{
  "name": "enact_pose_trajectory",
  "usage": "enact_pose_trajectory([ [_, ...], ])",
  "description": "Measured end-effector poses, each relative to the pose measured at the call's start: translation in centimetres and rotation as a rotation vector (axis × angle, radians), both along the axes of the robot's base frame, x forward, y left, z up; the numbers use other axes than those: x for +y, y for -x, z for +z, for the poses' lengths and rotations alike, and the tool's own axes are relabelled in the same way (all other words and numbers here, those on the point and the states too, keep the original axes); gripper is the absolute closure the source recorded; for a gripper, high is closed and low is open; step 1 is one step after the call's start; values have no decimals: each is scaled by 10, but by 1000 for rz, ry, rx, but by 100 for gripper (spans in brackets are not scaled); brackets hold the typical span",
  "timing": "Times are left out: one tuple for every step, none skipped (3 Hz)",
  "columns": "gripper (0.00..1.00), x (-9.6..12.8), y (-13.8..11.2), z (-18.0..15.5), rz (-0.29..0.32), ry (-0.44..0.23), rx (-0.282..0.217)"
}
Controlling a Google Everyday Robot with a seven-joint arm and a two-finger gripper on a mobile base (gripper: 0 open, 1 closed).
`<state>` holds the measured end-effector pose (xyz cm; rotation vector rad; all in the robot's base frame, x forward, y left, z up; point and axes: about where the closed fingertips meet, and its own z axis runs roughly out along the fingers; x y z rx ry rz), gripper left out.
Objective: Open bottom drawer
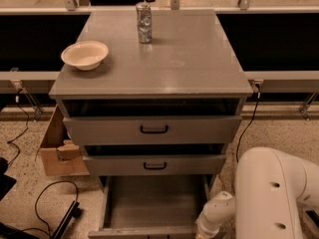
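speckled floor [271, 133] lies either side. the bottom drawer [154, 205] stands pulled out, its grey tray just left of the hand [203, 231], which sits low at the drawer's right front corner, perhaps touching it; open or closed i cannot tell. above the hand: middle drawer [154, 165], top drawer [153, 129], then the worktop [189, 59] with bowl [84, 55] and can [144, 22].

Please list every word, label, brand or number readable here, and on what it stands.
None can be read.
The silver can on the grey cabinet top has print that cannot be made out.
The cream round bowl, brown cardboard box and the robot's gripper, low by the open grey bottom drawer, show no marks.
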<state>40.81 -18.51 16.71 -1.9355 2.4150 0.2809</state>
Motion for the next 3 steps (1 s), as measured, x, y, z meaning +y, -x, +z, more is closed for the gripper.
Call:
enact_pose_trajectory([
  [100, 1, -1, 0, 0, 0, 0],
  [100, -12, 40, -8, -45, -24, 25],
  [100, -11, 37, -8, -45, -24, 25],
])
